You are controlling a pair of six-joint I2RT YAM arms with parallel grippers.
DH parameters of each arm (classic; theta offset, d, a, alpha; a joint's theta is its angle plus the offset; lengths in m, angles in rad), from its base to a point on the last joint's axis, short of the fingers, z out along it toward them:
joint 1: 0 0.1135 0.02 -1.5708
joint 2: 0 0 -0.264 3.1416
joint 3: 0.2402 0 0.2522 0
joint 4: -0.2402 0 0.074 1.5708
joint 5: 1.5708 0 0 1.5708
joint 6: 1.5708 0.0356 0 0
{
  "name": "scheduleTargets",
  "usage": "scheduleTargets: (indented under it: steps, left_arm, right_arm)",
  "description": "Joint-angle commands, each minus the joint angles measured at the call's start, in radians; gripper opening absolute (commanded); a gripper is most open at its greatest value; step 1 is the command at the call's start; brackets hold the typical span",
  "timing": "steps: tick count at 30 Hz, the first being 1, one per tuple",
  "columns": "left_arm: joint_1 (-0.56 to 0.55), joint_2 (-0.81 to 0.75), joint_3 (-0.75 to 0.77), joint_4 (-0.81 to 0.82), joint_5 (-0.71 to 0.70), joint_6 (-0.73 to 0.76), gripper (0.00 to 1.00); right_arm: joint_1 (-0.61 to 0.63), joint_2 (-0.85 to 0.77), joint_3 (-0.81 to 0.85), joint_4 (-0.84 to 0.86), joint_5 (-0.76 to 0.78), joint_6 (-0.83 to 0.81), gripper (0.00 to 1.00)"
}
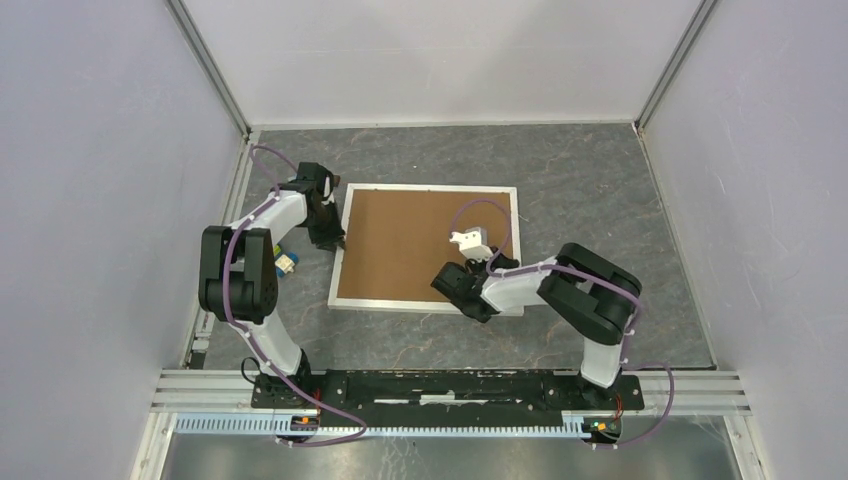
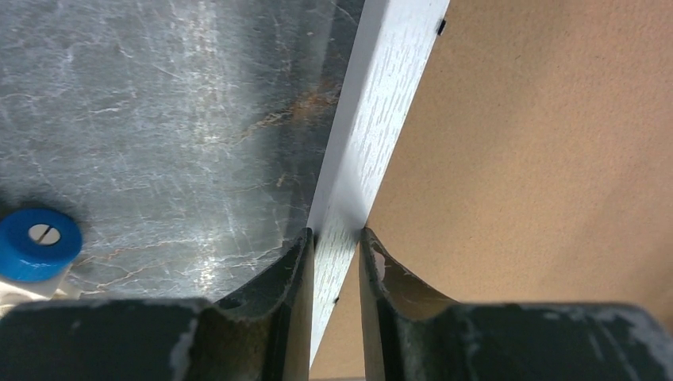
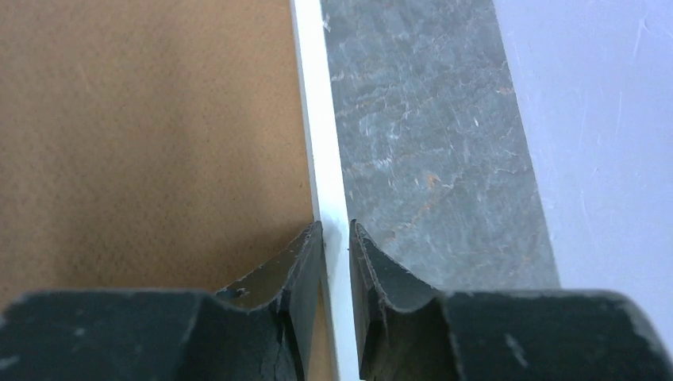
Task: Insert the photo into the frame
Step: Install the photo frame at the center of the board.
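The frame (image 1: 430, 187) is placed back-up around the middle of the tabletop (image 1: 580, 170), slightly toward the left edge. Whether it lies flat or is held a little raised cannot be told. A backing board (image 1: 410, 245) is seated inside the white rails. The photo is not seen in any of the 3 views; whether it is under the board cannot be told.

The left gripper (image 1: 328, 238) is clamped on the frame's left rail, with 1 finger outside and 1 over the board side. The right gripper (image 1: 462, 295) is clamped on a white rail toward the frame's near-right corner. It is the right rail.

Handling, as judged: the frame is expected to be light and stiff, so 2 edge pinches should carry it without sag. The rails are thin and smooth-painted, so slip is likely if it is tilted. Hold is best taken on opposite rails. The board could drop out if the frame is flipped. No glass is visible.

Materials: the rails are white with faint wood grain and square edges. The board is matte brown, fibrous and flat. The tabletop is grey, marbled and slightly glossy. The fingers (image 2: 294, 302) are black and scuffed, with flat inner faces. A blue-capped item (image 1: 285, 262) is noted near the left edge.
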Motion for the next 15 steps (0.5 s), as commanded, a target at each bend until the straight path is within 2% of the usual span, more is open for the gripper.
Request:
scheduleTargets:
  steps: [1, 4, 8, 9, 12, 15]
  left_arm:
    - [-0.034, -0.021, -0.019, -0.002, 0.139, 0.007, 0.34]
    - [-0.029, -0.017, 0.002, -0.036, 0.096, 0.023, 0.37]
    - [-0.001, -0.036, 0.028, -0.054, 0.128, 0.007, 0.4]
    - [0.001, -0.046, 0.033, -0.057, 0.12, 0.003, 0.42]
    - [0.005, -0.061, 0.056, -0.066, 0.097, -0.002, 0.49]
    - [0.011, -0.041, 0.072, -0.067, 0.072, -0.003, 0.55]
  right_arm:
    - [-0.009, -0.088, 0.0, -0.256, -0.575, -0.013, 0.32]
    - [-0.087, -0.259, 0.071, -0.26, -0.657, -0.111, 0.36]
    - [-0.223, -0.435, 0.15, -0.246, -0.822, -0.247, 0.43]
    - [-0.26, -0.477, 0.152, -0.232, -0.861, -0.273, 0.48]
    - [-0.382, -0.544, 0.126, -0.155, -0.997, -0.353, 0.64]
    - [-0.52, -0.526, 0.124, -0.098, -1.187, -0.396, 0.66]
